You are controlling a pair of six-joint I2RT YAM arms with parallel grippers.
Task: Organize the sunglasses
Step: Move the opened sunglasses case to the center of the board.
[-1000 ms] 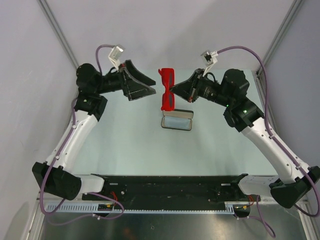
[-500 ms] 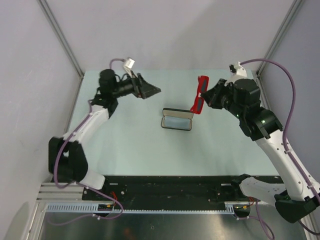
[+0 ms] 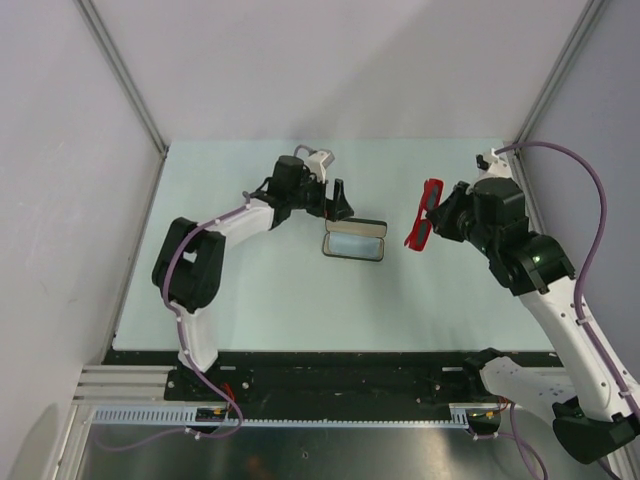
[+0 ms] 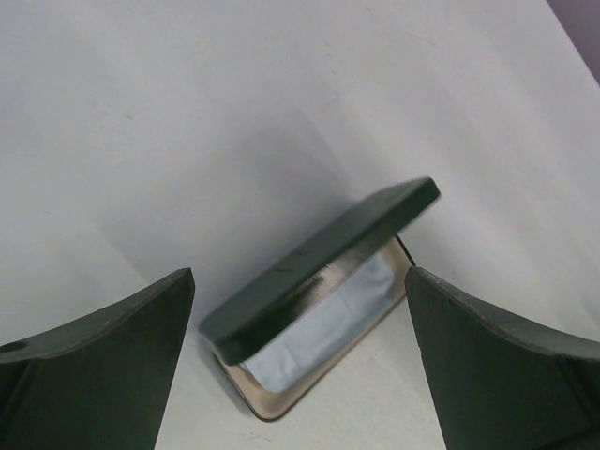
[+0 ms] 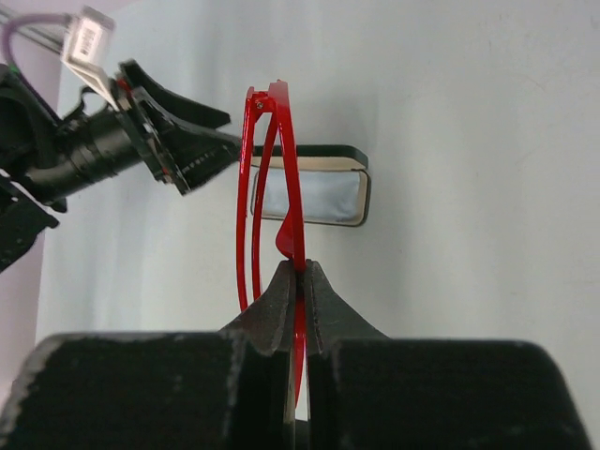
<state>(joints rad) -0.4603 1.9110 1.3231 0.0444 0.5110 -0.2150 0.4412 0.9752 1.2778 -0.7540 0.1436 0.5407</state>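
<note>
Over the right half of the table (image 3: 250, 300), the sunglasses (image 3: 424, 213) are hanging off the surface, folded and standing on edge, to the right of the case and apart from it. The right gripper (image 3: 440, 218) is pinching the red frame tightly between its fingers. Nearer the middle, the black case (image 3: 355, 241) is lying open with its lid raised, and a pale blue cloth (image 4: 319, 328) is sitting inside. The left gripper (image 3: 336, 203) is hovering near the case's far left corner, fingers spread wide, the lid showing between them.
</note>
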